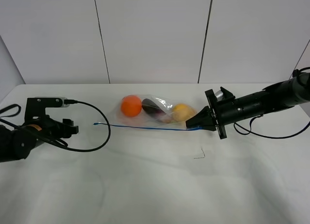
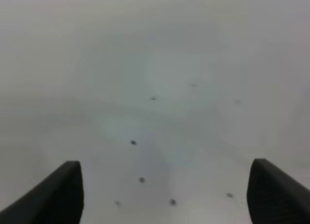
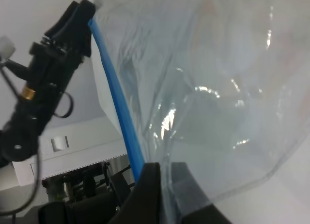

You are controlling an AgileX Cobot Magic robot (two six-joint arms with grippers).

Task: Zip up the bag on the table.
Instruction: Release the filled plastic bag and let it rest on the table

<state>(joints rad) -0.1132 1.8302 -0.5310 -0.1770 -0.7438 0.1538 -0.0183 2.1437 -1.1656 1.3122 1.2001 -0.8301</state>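
Right wrist view: seeing right gripper [image 3: 164, 183] pinched fully shut on the end of the blue strip [image 3: 116, 100]. Clear film of the bag [image 3: 223, 98] looks caught in the pinch too, fanning out from the fingers. Past the strip's far end, spotting the black left arm [image 3: 51, 69].

Exterior high view: seeing right gripper [image 1: 197, 123] closed on the strip [image 1: 145, 127] at the bag's right end, low over the table [image 1: 155, 185]. Tracing the strip leftward as a near-straight line along the near edge of the bag [image 1: 157, 112], with its free end on the table, apart from left gripper [image 1: 71, 127].

Placing the bag mid-table toward the far edge. Inside, left to right: orange [image 1: 131, 105], eggplant [image 1: 150, 106], yellow fruit [image 1: 181, 111], the last just beside the right gripper's tip.

Left wrist view: seeing left gripper [image 2: 166, 178] spread wide, gripping nothing. Only bare table [image 2: 155, 64] with a few dark specks [image 2: 133, 142] between the fingers [image 2: 63, 195]. On the exterior view, moving at the table's left end, well clear of the bag, with a black cable [image 1: 99, 139] looping beside it.
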